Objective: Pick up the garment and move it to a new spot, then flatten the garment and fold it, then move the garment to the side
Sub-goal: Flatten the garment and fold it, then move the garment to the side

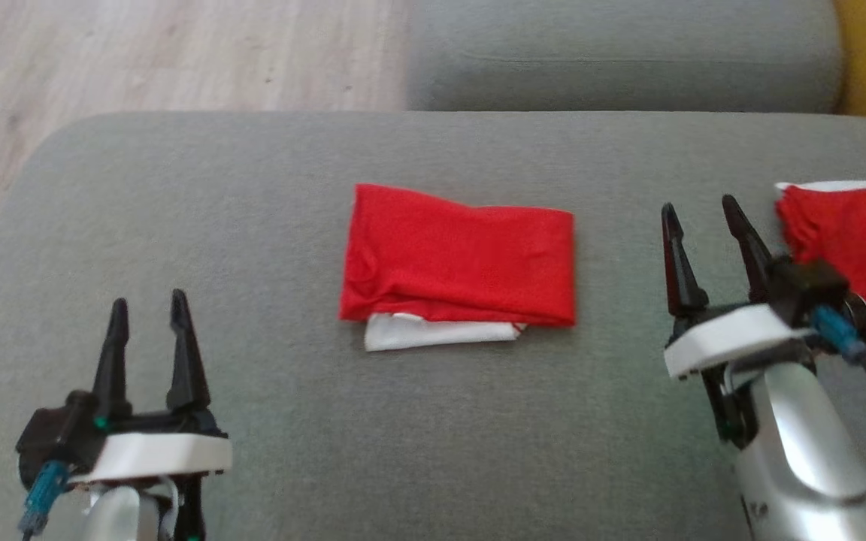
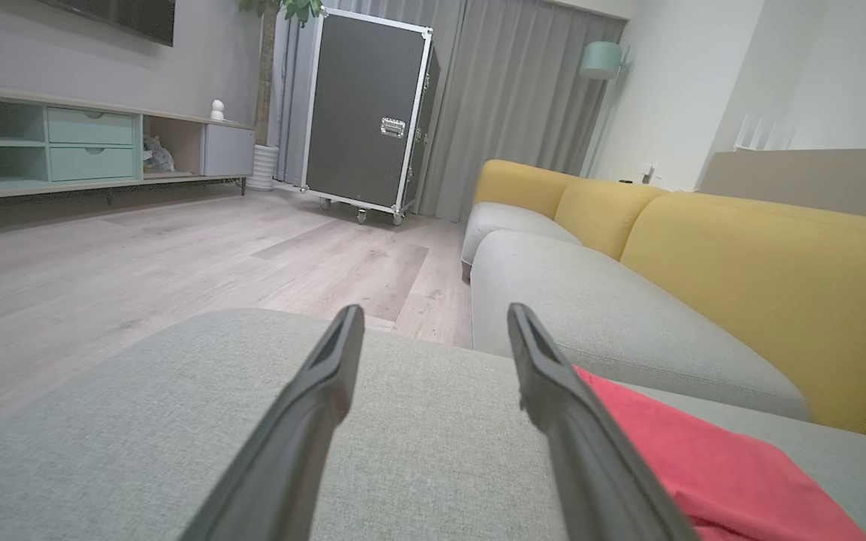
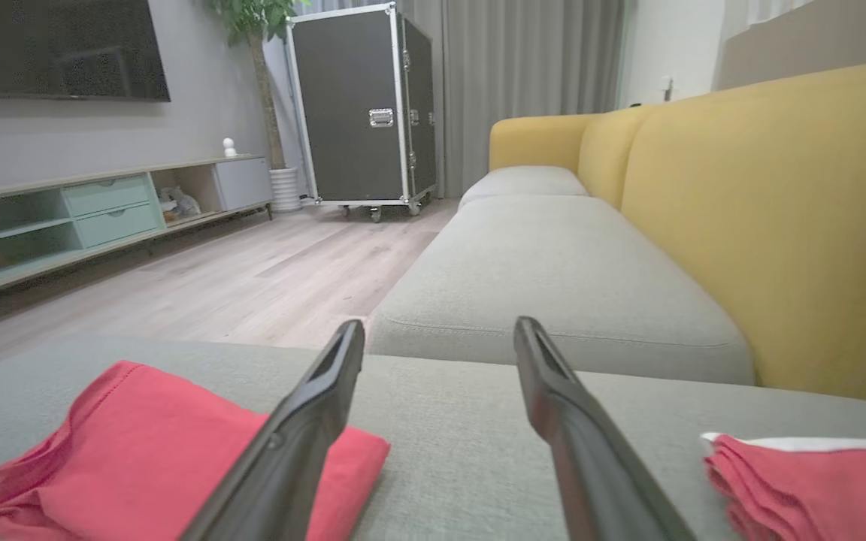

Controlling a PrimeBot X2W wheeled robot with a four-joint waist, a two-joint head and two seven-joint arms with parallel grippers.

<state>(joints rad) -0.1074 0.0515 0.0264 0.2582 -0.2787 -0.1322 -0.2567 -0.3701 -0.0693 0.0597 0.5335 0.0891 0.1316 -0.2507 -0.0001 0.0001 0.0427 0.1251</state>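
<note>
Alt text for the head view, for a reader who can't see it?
A folded red garment, white showing at its near edge, lies centred on a grey sofa cushion. Both hands are open and empty: the left hand at lower left, the right hand beside a second red garment at the right edge.

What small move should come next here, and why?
Probably swing the right gripper left onto the folded red garment to grasp its edge. It lies neatly folded, that gripper and the left gripper stand open and empty, so only moving it aside, near the second red garment, seems left.
</note>
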